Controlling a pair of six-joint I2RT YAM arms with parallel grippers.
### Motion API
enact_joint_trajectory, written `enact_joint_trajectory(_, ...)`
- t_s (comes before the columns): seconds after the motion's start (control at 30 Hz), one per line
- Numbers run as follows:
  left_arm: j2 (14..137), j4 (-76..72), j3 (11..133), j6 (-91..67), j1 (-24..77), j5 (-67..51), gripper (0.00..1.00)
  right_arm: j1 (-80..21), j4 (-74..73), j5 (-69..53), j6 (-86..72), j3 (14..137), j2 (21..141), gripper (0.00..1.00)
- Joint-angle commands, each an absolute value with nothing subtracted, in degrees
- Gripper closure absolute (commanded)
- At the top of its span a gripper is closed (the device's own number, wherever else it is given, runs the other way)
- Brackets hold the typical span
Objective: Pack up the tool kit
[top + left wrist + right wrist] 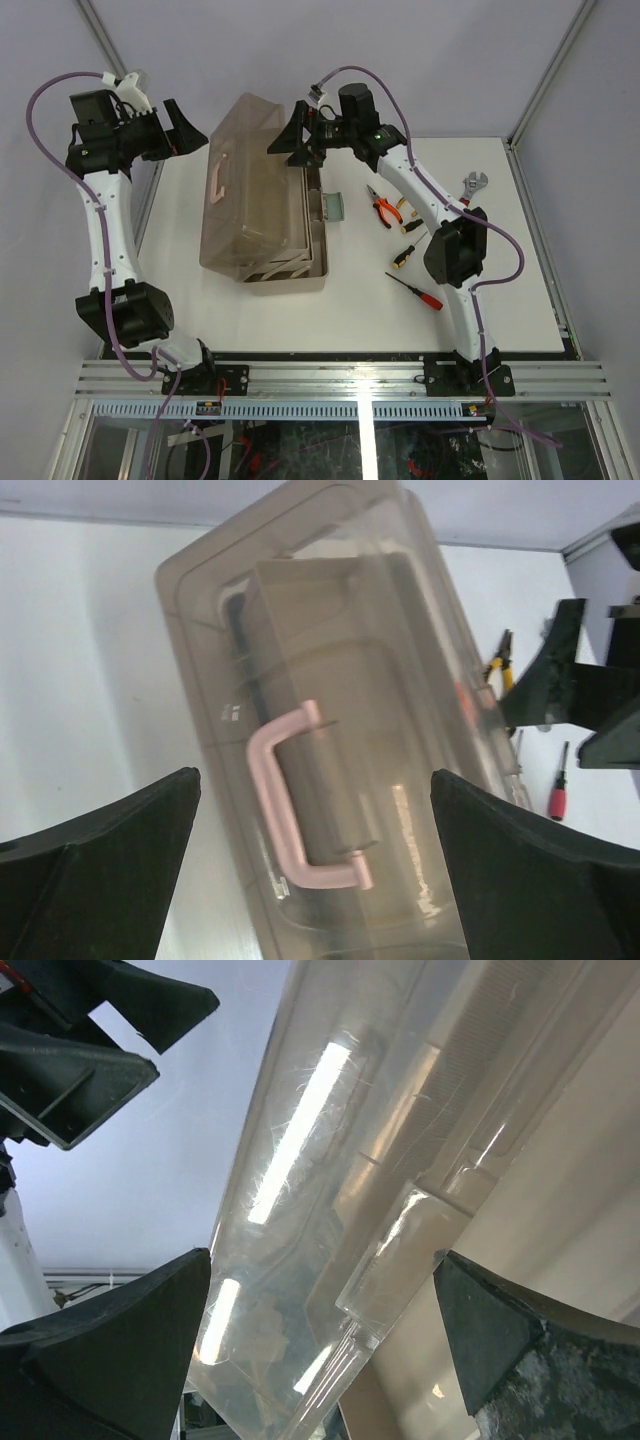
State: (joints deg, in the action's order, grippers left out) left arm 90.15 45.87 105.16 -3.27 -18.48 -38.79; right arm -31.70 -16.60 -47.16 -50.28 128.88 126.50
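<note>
Toolbox sits between the two claws, its translucent tan lid tilted up over the beige trays, which show beneath the lid's near edge. The left claw hangs just off the lid's far left corner, its fingers spread wide with nothing in them. From its wrist camera the lid lies straight ahead of and below the spread fingers. The pink handle runs lengthwise in the gap between them, apart from both. The right claw is at the lid's far right corner, likewise spread wide and holding nothing. In its own camera the clear rim of the lid crosses the gap between its fingers, very near, though whether either pad touches the plastic cannot be told. Each claw shows in the other's view beyond the lid. A small pale piece juts from the box's right side, just below the right claw. Tools lie loose on the white table, all on the side of the right claw away from the box. Red-and-yellow-handled pliers lie nearest the claw and a wrench further out. A yellow-and-black screwdriver and a red-handled screwdriver lie back toward that arm's base.
</note>
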Motion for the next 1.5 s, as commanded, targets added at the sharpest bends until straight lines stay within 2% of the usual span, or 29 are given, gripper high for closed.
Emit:
enact_joint_trajectory(0.0, 88.60, 46.41, 106.83, -6.94, -18.73, -44.85, 0.03, -33.82, -8.25, -51.06, -53.79, 134.10, 127.31, 0.00)
enact_joint_trajectory(0.3, 88.20, 42.48, 97.40, -8.94, -18.80, -47.46, 0.03, -35.26, -0.29, -54.25, -57.97, 133.43, 128.59, 0.01)
enact_joint_trajectory(0.7, 87.68, 37.78, 85.75, -6.03, -19.67, -42.58, 0.03, -37.06, 3.31, -56.84, -60.29, 134.72, 130.94, 0.01)
enact_joint_trajectory(1.2, 91.88, 35.86, 84.47, -5.65, -30.88, -43.34, 0.03, -37.81, 4.70, -57.83, -61.00, 137.90, 132.80, 0.01)
enact_joint_trajectory(1.47, 92.99, 34.87, 82.97, -5.50, -31.46, -44.38, 0.04, -39.20, 10.24, -60.74, -64.41, 138.06, 134.40, 0.00)
